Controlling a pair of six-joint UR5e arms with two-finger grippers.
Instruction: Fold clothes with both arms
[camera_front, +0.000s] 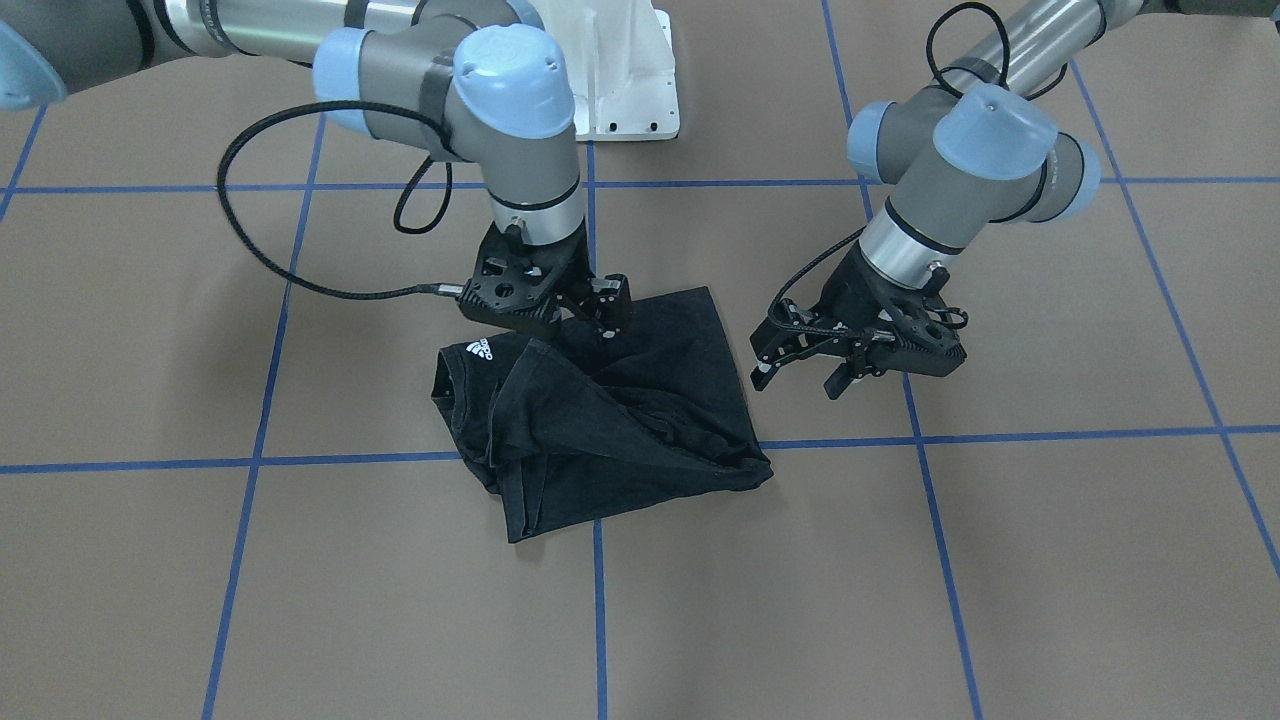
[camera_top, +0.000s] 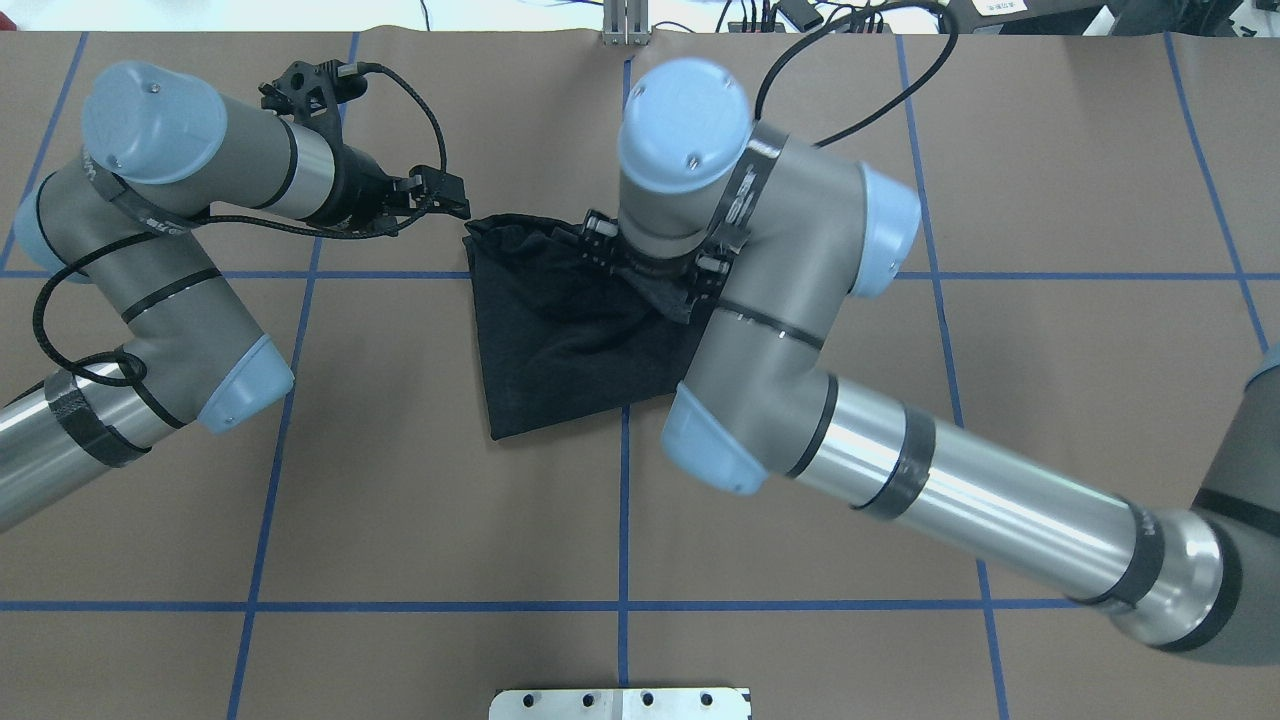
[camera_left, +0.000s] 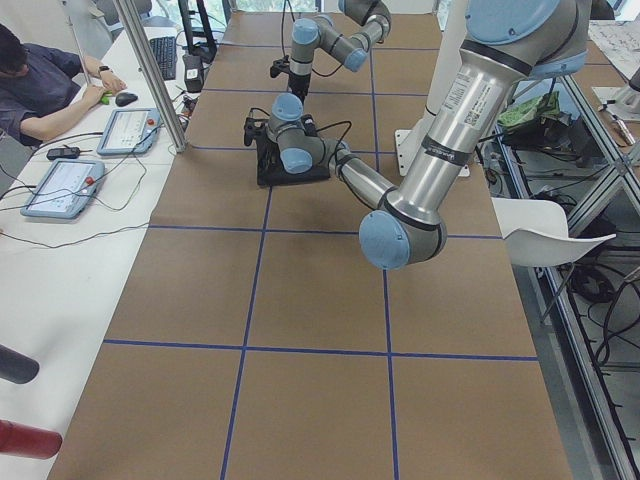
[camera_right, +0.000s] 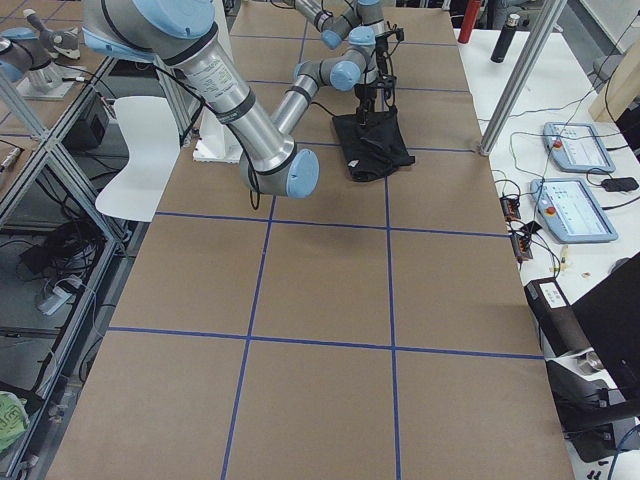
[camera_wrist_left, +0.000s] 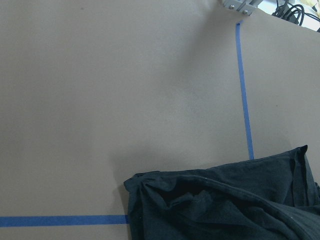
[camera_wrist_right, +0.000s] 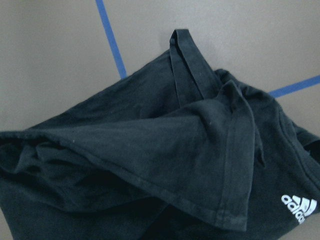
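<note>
- Evidently the fold is between grasps. Neither arm holds cloth and the garment is an untidy, half-made packet, so I judge the job begun but not finished.
- First, the left gripper (camera_front: 798, 382) hangs out along the robot's-left arm of the blue tape cross (camera_front: 1000, 436). It is just clear of the cloth's corner and well above the table (camera_front: 1000, 600). Its black fingers are spread wide with nothing between them.
- Next, the T-shirt (camera_front: 620, 400) lies right over the centre of the cross and hides it.
  - It is black, matte knit and limp.
  - A flat, square panel lies on the robot's side, with a diagonal flap thrown across it.
  - Soft ridges run to a bunched corner on the side nearer the left gripper.
  - In the right wrist view a sleeve (camera_wrist_right: 235, 150) with a double-stitched hem lies on top.
  - The small white logo (camera_wrist_right: 299, 206) marks the collar end, on the robot's right.
  - No chest graphic shows.
- Last, the right gripper (camera_front: 590, 318) is above the cross's robot-side arm, over the edge of the flat panel. Its jaws seem parted and no cloth rises to them, so I take it as empty, though its body hides part of the fingers.
- The next move, as I judge it, calls for each gripper to get a clean pinch on an outer edge. Thin knit on smooth brown sheeting slips and its layers cling. The pinch should therefore take only the layers meant, and both arms should lift together.
</note>
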